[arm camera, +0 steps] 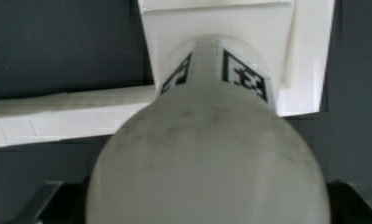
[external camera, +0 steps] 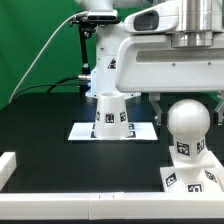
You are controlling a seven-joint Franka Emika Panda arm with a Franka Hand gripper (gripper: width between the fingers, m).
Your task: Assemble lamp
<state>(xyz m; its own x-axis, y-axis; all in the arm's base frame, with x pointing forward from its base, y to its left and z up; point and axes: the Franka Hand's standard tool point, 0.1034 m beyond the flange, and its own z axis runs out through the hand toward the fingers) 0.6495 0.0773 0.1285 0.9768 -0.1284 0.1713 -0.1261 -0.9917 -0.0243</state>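
I see the matte white cone shade upright on the marker board, mid-table. To the exterior view's right, the smooth ball bulb stands on the stepped square base. The gripper grips the bulb with its jaws closed on it.

No words or numbers can be read. Black-and-white square tags sit on the shade, the bulb and the base.
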